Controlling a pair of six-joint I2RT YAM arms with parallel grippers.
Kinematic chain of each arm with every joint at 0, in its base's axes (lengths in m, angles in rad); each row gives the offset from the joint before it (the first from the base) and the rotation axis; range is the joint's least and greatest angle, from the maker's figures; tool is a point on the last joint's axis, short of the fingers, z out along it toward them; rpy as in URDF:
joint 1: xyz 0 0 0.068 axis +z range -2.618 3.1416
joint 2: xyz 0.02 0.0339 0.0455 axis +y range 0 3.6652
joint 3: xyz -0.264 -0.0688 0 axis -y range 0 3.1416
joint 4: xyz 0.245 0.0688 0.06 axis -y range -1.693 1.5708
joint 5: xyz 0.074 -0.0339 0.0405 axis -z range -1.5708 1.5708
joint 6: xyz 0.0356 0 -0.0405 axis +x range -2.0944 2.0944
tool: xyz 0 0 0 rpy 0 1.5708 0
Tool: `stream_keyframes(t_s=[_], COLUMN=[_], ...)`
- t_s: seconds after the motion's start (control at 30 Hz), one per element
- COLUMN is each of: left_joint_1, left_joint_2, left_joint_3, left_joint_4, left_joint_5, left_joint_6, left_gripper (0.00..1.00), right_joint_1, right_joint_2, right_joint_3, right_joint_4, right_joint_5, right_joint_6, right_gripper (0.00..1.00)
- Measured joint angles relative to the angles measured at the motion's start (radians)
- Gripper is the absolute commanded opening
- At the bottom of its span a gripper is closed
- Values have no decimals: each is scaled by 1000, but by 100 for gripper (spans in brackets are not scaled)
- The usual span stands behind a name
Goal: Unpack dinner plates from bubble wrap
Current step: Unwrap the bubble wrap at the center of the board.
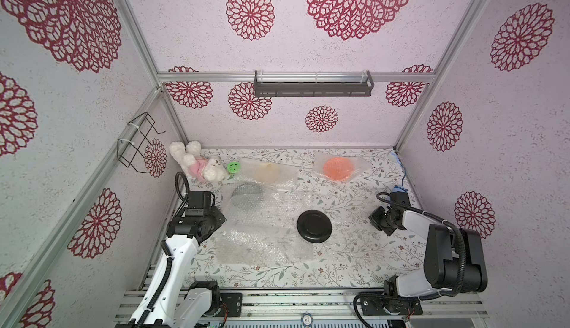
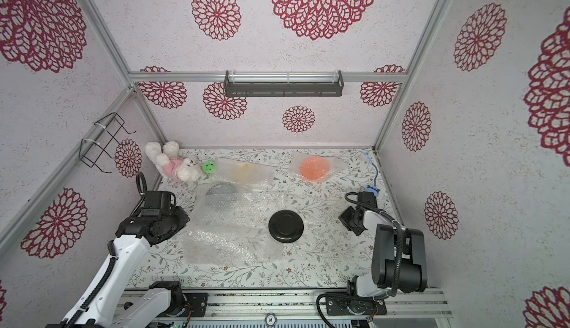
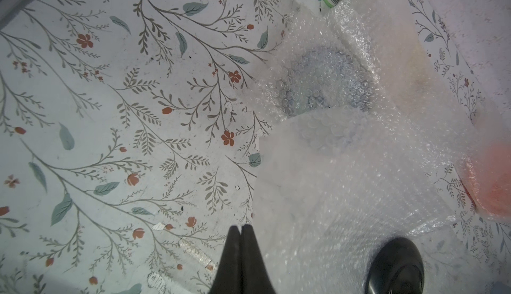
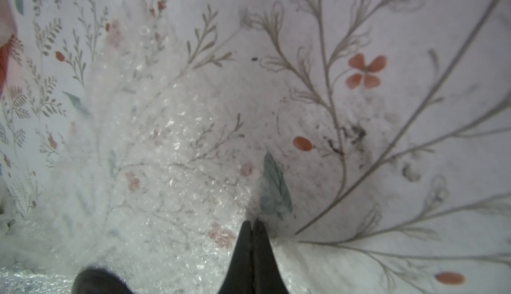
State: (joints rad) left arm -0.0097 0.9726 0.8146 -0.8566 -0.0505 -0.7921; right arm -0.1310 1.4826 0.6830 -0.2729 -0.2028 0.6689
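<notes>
Left wrist view alone shows left gripper (image 3: 242,226) closed; right wrist, right gripper (image 4: 254,221) closed.

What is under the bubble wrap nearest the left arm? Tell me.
A round blue-grey plate shows dimly through the bubble wrap. A doubled layer of wrap hides part of it, and its pattern cannot be made out.

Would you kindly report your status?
Left gripper, right gripper shut, empty. Round black plate uncovered; orange plate, cream plate, blue-green plate under clear bubble wrap. Small green disc beside cream plate's wrap.
</notes>
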Motion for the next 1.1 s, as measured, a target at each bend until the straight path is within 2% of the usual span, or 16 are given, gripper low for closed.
stream_keyframes(t_s=[0.27, 0.47, 0.5, 0.53, 0.7, 0.83, 1.1], left_joint_1=[121, 232, 240, 247, 261, 262, 262], left_joint_2=[2, 3, 3, 3, 16, 37, 53], left_joint_3=[1, 15, 15, 15, 15, 6, -13], left_joint_4=[3, 7, 7, 6, 30, 53, 81], left_joint_5=[101, 165, 173, 178, 229, 258, 282], left_joint_6=[17, 26, 26, 26, 29, 29, 33], left_gripper=[0, 0, 0, 0, 0, 0, 0], right_joint_1=[-67, -51, -36, -16, 85, 66, 81], right_joint_2=[-64, -65, -69, -74, -132, -152, -158], right_joint_3=[5, -5, -6, -6, 0, -20, -102], right_joint_4=[-65, -58, -58, -60, -76, -64, 0], right_joint_5=[32, 10, 16, 19, 46, 45, -39], right_joint_6=[-22, -25, -27, -31, -66, -83, -84], right_gripper=[0, 2, 6, 14, 64, 71, 72])
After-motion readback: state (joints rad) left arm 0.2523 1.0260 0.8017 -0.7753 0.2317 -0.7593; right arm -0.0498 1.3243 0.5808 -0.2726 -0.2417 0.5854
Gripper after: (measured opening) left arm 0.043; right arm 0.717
